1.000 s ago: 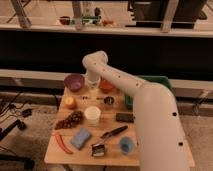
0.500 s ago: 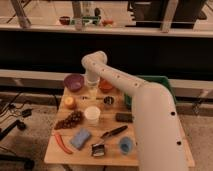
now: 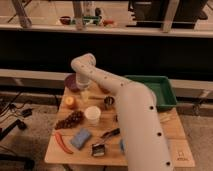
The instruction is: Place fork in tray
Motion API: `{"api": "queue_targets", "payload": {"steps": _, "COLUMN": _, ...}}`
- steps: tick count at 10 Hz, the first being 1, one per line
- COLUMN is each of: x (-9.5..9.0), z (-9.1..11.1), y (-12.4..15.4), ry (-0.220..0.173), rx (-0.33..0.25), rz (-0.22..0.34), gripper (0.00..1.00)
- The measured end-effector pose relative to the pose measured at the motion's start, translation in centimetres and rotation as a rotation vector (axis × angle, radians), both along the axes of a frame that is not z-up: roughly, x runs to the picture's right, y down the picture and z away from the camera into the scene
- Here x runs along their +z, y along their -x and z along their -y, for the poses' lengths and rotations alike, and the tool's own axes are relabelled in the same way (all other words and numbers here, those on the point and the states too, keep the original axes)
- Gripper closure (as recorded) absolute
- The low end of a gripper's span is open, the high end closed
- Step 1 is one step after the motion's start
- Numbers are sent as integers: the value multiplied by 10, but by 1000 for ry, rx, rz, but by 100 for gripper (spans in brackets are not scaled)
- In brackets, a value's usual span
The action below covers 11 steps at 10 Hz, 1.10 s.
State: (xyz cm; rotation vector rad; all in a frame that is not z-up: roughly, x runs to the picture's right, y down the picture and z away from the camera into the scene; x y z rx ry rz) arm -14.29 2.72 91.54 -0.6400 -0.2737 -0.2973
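Observation:
The green tray [image 3: 161, 86] stands at the right end of the wooden table, partly behind my white arm. My arm runs from the lower right up to the far left of the table. There the gripper [image 3: 84, 92] points down, open, just right of the purple bowl [image 3: 71, 82], with nothing seen in it. A thin pale strip that looks like the fork [image 3: 95, 97] lies on the table right beside the gripper, between it and a small metal cup [image 3: 108, 102].
On the table [image 3: 180, 150] lie an orange fruit [image 3: 70, 102], dark grapes [image 3: 70, 120], a white cup [image 3: 92, 115], a red chili [image 3: 61, 142], a blue sponge [image 3: 80, 137], a black-handled utensil [image 3: 110, 133] and a small black brush [image 3: 98, 148]. A dark counter runs behind.

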Motion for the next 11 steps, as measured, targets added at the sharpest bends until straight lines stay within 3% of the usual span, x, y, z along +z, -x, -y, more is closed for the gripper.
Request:
{"api": "queue_targets", "payload": {"steps": 5, "x": 19, "z": 2, "y": -32, "ry": 1, "rx": 106, "rz": -118, "gripper": 20}}
{"api": "queue_targets", "payload": {"steps": 11, "x": 20, "z": -1, "y": -33, "ry": 12, "rx": 104, "rz": -123, "gripper": 20}}
